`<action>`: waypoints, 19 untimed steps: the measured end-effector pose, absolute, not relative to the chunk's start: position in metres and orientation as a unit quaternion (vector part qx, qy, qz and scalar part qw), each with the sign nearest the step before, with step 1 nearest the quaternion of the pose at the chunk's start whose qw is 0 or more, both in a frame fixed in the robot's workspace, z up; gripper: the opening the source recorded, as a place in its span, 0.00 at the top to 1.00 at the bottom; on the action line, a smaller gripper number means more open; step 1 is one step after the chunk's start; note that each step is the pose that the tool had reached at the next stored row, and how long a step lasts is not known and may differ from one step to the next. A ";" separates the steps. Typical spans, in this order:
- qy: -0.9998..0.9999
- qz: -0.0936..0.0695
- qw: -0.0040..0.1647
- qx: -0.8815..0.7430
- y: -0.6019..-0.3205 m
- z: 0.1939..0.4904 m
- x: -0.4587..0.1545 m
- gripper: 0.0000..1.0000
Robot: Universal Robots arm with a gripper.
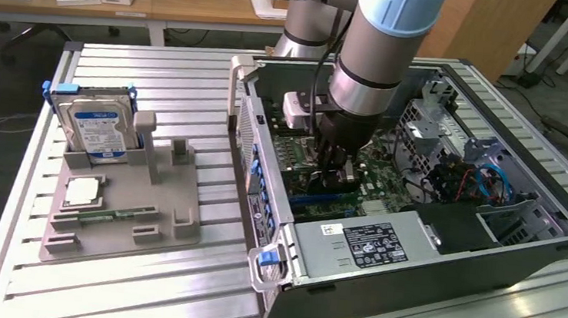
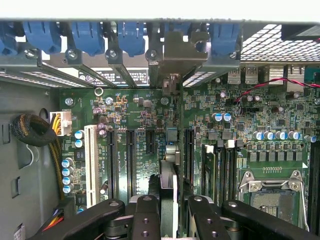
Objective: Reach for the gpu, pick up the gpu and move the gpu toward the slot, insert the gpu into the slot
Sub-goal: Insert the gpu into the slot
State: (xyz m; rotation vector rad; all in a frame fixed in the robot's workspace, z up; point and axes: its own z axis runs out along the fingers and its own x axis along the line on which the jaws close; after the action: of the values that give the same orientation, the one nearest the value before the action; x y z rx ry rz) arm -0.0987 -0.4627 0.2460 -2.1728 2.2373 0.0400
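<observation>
The gpu (image 2: 169, 172) is a thin dark card seen edge-on, standing upright over the green motherboard (image 2: 140, 115) inside the open computer case (image 1: 262, 172). Its silver bracket (image 2: 177, 50) sits against the case's rear wall, among the blue latches. My gripper (image 2: 172, 215) is shut on the card, with one black finger (image 2: 145, 215) on either side of its near end. In the exterior view the gripper (image 1: 332, 171) reaches down into the case. The card lies along the line of the black expansion slots (image 2: 131, 162); the slot under it is hidden by the card, and I cannot tell whether it is seated.
A white slot (image 2: 91, 167), the CPU socket (image 2: 275, 195) and a cable bundle (image 2: 35, 132) flank the card. The power supply (image 1: 380, 244) fills the case's near end. On the exterior view's left, a grey fixture (image 1: 119, 222) holds a blue-labelled hard drive (image 1: 101, 129) and a green memory stick (image 1: 115, 211).
</observation>
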 end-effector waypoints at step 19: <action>0.717 0.013 0.012 -0.697 -0.463 0.239 -0.099 0.73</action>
State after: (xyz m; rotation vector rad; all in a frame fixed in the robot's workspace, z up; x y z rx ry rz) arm -0.0987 -0.4635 0.2394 -2.1724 2.2370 0.0409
